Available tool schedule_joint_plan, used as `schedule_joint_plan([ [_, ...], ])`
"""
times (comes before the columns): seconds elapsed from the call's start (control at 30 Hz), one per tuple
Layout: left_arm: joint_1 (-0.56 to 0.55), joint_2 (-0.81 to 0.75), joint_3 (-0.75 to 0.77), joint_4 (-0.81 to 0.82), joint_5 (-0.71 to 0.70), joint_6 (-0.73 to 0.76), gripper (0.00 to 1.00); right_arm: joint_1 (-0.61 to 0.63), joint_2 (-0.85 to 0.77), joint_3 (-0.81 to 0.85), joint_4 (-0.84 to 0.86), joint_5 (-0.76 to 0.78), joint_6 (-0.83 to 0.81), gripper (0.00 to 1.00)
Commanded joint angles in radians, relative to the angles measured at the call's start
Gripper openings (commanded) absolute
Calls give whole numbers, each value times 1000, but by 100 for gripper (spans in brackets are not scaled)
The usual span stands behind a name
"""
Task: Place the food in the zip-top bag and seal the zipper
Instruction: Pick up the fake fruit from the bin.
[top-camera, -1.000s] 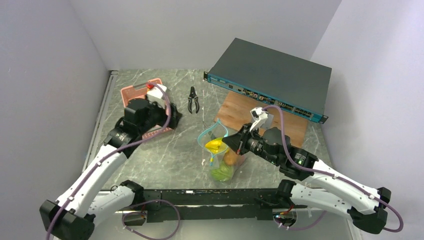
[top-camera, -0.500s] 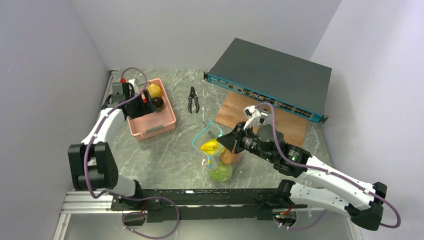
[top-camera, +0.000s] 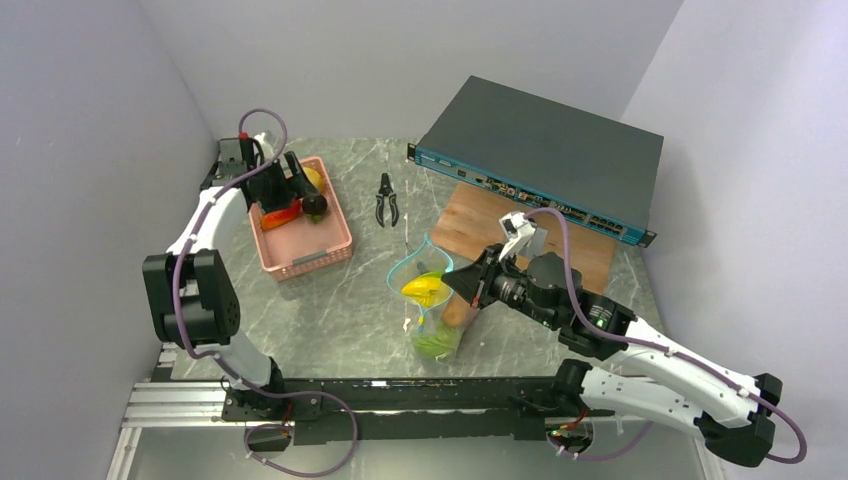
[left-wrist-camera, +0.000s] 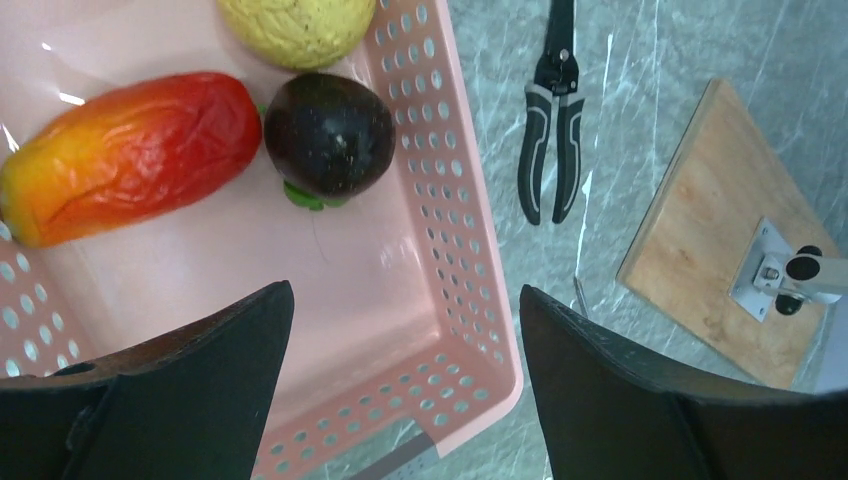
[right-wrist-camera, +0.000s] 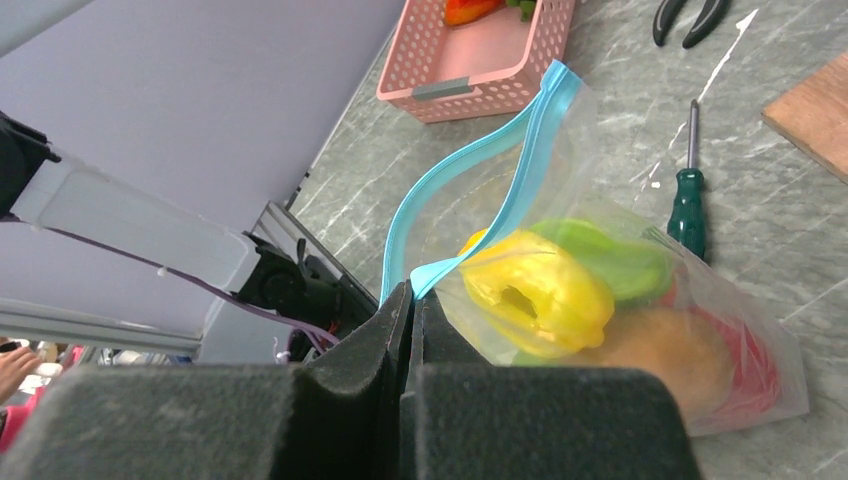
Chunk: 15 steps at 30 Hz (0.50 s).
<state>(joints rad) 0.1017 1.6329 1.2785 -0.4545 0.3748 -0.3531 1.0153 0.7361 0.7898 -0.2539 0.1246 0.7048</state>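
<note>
The clear zip-top bag (top-camera: 432, 312) stands mid-table with its teal zipper (right-wrist-camera: 520, 170) open; it also shows in the right wrist view (right-wrist-camera: 620, 230). Inside are a yellow pepper (right-wrist-camera: 535, 290), a green piece (right-wrist-camera: 615, 262) and orange and red pieces. My right gripper (right-wrist-camera: 412, 295) is shut on the zipper strip at the bag's rim (top-camera: 466, 284). My left gripper (left-wrist-camera: 405, 290) is open and empty above the pink basket (left-wrist-camera: 440, 200), which holds a red-orange fruit (left-wrist-camera: 130, 155), a dark purple fruit (left-wrist-camera: 328, 135) and a yellow fruit (left-wrist-camera: 295, 25). In the top view the left gripper (top-camera: 297, 183) hovers over the basket's far end.
Black pliers (top-camera: 387, 200) lie right of the basket. A green-handled screwdriver (right-wrist-camera: 688, 205) lies beside the bag. A wooden board (top-camera: 480, 228) sits under a dark network switch (top-camera: 540, 150) at the back right. Walls close in on the left and back.
My left arm has moved back and left over the basket and come down lower, uncovering the fruits in the top view. My right gripper keeps its hold on the bag's rim, shifted slightly.
</note>
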Motion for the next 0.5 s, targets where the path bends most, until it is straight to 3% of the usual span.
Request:
schedule_joint_plan([
  [0.0, 6, 50, 65, 10, -23, 11, 88, 4, -32, 48, 10, 33, 6, 0],
  [0.2, 6, 133, 82, 36, -70, 19, 89, 3, 1, 66, -8, 41, -4, 0],
  [0.33, 7, 125, -15, 212, -13, -75, 93, 3, 28, 69, 0, 37, -8, 0],
  [0.47, 9, 147, -34, 238, -37, -111, 92, 3, 52, 74, 4, 25, -7, 0],
])
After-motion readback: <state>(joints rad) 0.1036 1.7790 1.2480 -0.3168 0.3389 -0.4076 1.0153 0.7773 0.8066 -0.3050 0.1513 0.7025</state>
